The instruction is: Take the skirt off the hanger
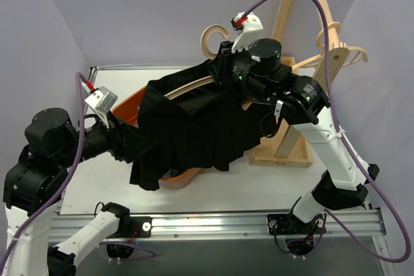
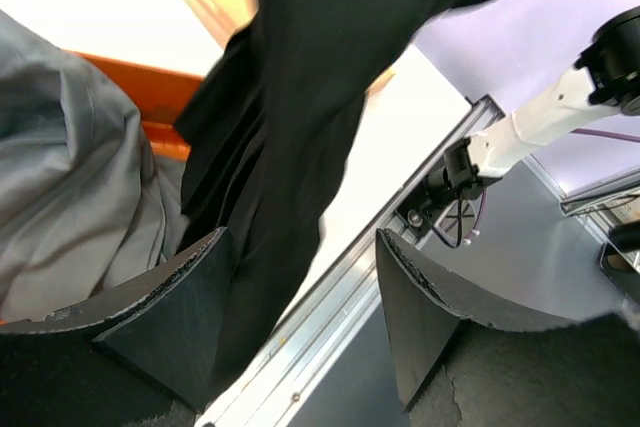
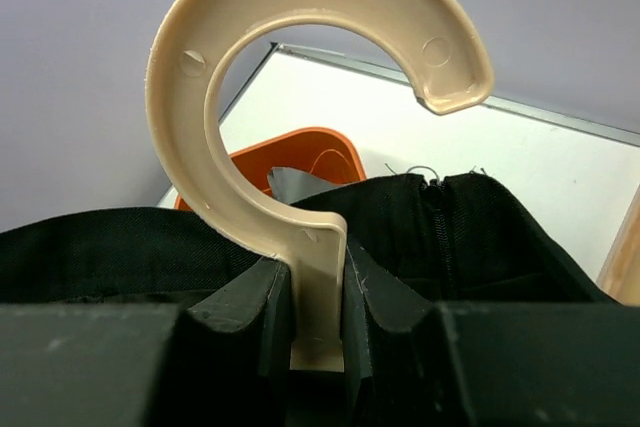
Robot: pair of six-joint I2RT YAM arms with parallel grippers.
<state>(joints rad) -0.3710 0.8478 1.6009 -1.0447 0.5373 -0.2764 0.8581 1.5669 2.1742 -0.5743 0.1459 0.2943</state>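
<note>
A black pleated skirt (image 1: 194,127) hangs on a beige hanger (image 1: 194,85) held in the air above the table. My right gripper (image 1: 224,64) is shut on the hanger's neck just under its hook (image 1: 210,39). In the right wrist view the two pads clamp the neck (image 3: 320,287), with the skirt's waistband (image 3: 450,227) right behind. My left gripper (image 1: 138,145) is at the skirt's lower left edge. In the left wrist view it (image 2: 300,292) is open, and a fold of the skirt (image 2: 290,147) hangs between the jaws against the left finger (image 2: 170,317).
An orange basket (image 1: 126,111) sits under and behind the skirt, with grey cloth (image 2: 70,197) in it. A wooden rack (image 1: 284,147) stands at the back right with another hanger (image 1: 343,50) on it. The table's metal front rail (image 1: 213,224) runs below.
</note>
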